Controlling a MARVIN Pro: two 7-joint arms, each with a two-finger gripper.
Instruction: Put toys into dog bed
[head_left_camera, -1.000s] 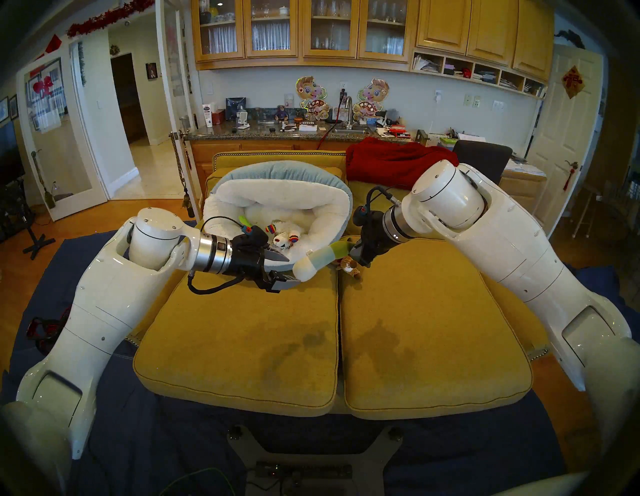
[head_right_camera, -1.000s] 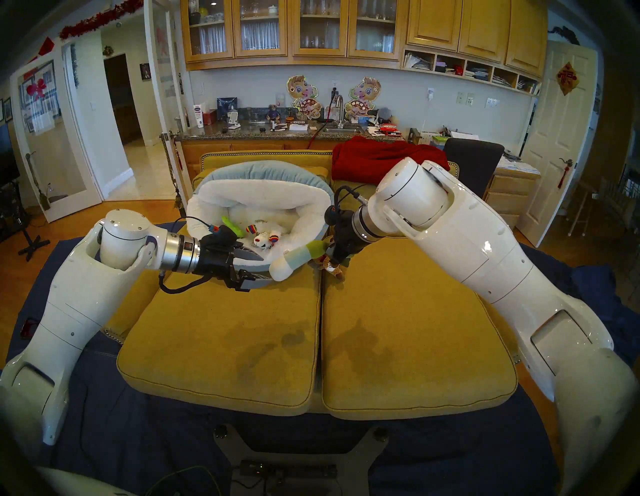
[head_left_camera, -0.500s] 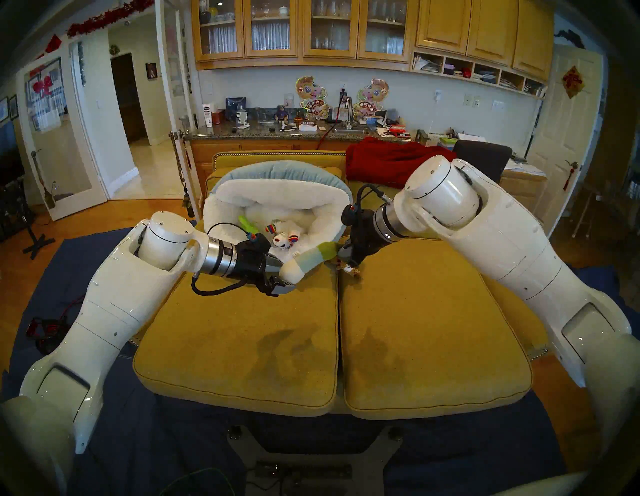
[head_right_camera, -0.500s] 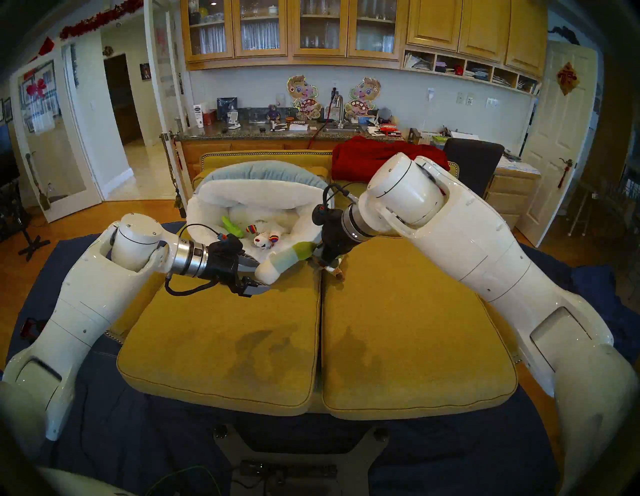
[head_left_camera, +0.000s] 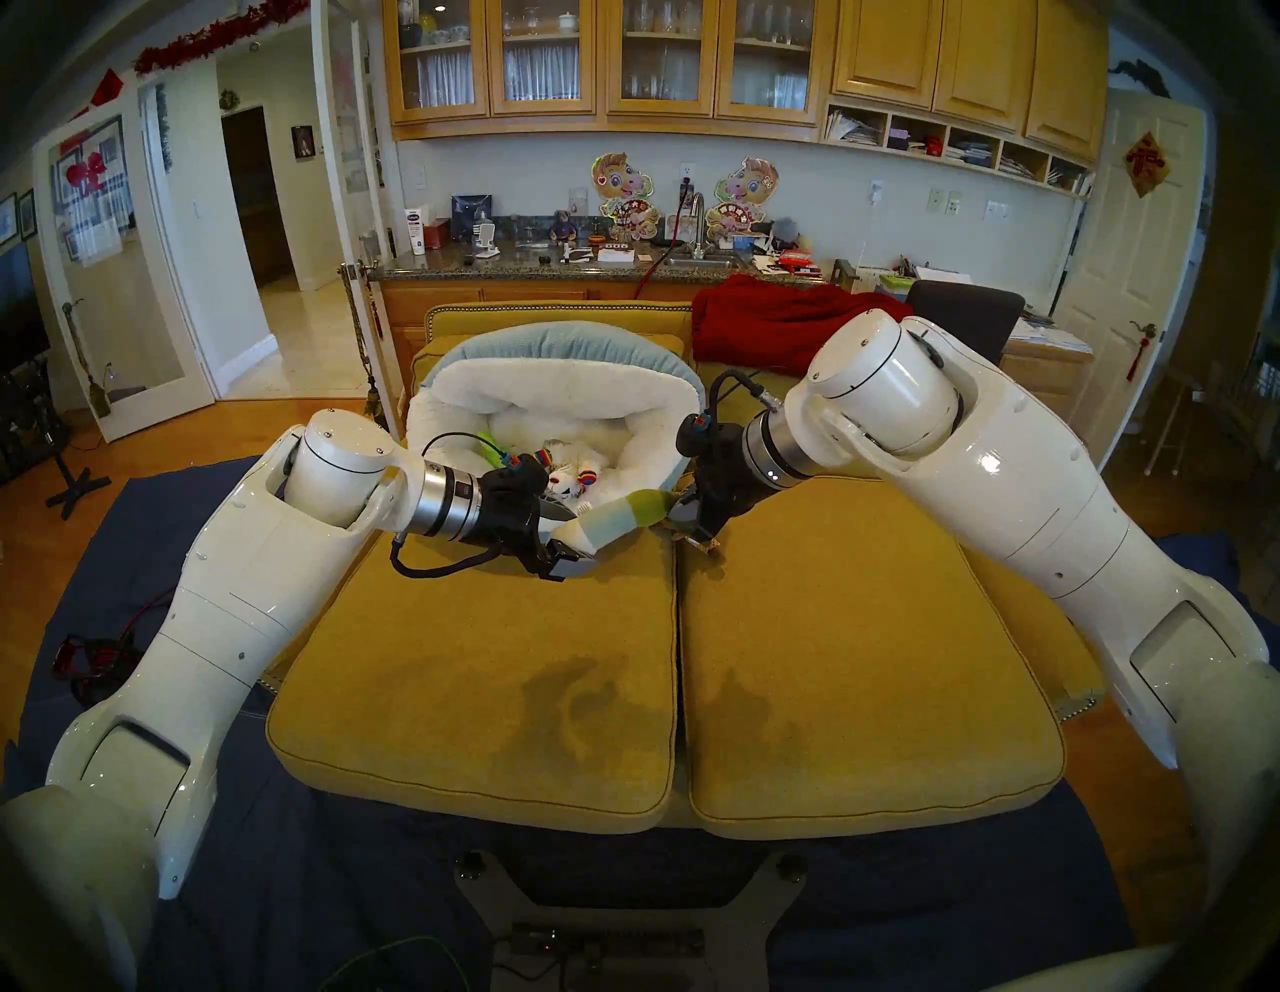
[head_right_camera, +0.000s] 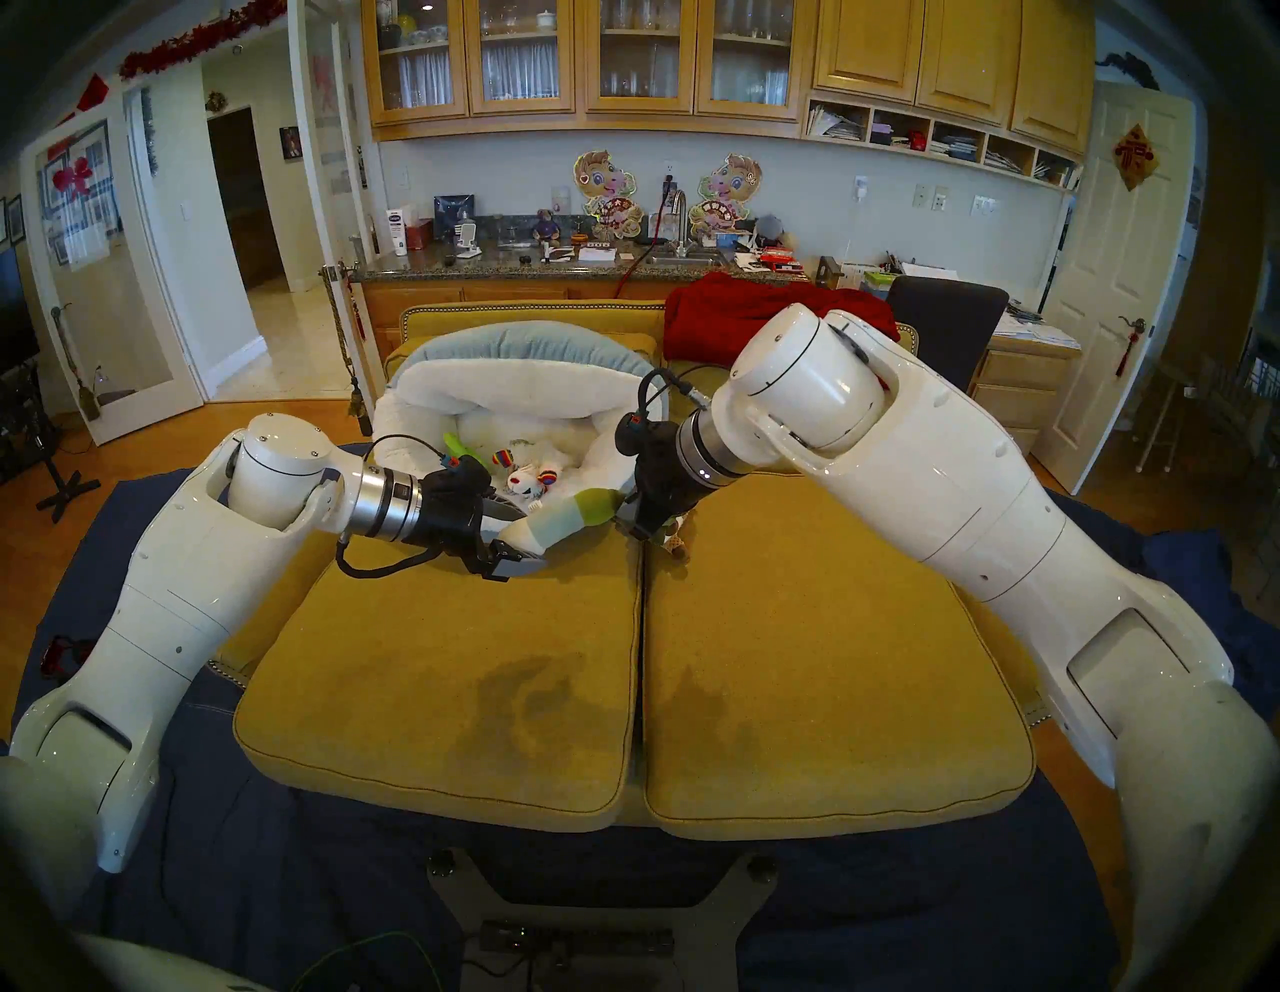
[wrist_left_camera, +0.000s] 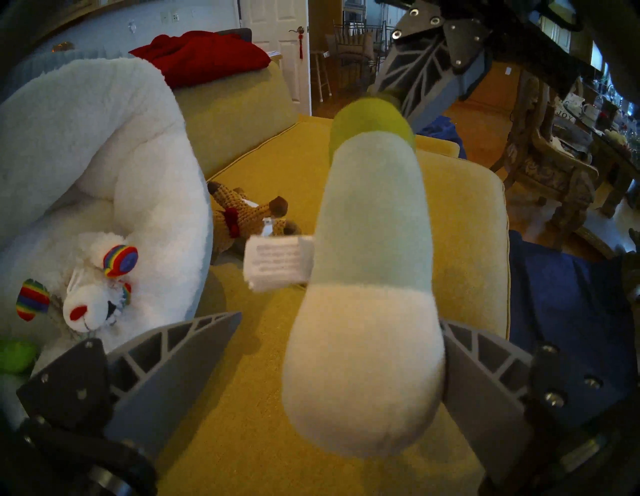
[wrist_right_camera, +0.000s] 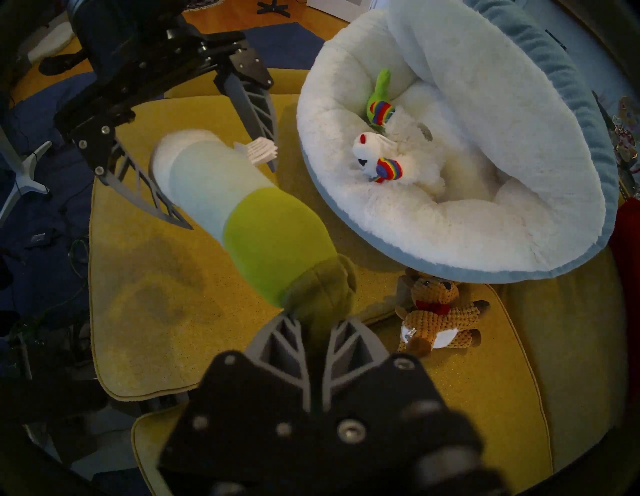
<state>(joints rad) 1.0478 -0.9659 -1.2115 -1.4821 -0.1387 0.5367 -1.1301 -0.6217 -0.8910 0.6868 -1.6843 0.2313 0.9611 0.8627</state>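
Note:
The long white-blue-green tube (head_left_camera: 616, 518) hangs over the left sofa cushion in front of the dog bed (head_left_camera: 554, 395). My right gripper (head_left_camera: 682, 516) is shut on its green end (wrist_right_camera: 277, 249). My left gripper (head_left_camera: 578, 540) is open, and the tube's white end (wrist_left_camera: 363, 363) sits between its fingers, against the right one. The white animal with rainbow paws (wrist_right_camera: 398, 152) and the green cactus (wrist_right_camera: 381, 90) lie inside the bed. The brown knitted animal (wrist_right_camera: 436, 311) lies on the cushion by the bed's rim, below my right gripper. The grey spotted cub is out of view.
The bed leans on the sofa back at the left. A red blanket (head_left_camera: 789, 322) is draped over the sofa back at the right, with a dark chair (head_left_camera: 963, 312) behind it. Two mustard cushions (head_left_camera: 485, 693) lie in front. A navy cover (head_left_camera: 208, 900) surrounds the sofa.
My right gripper carried the tube to the left. The tube's white end now sits between my left gripper's open fingers.

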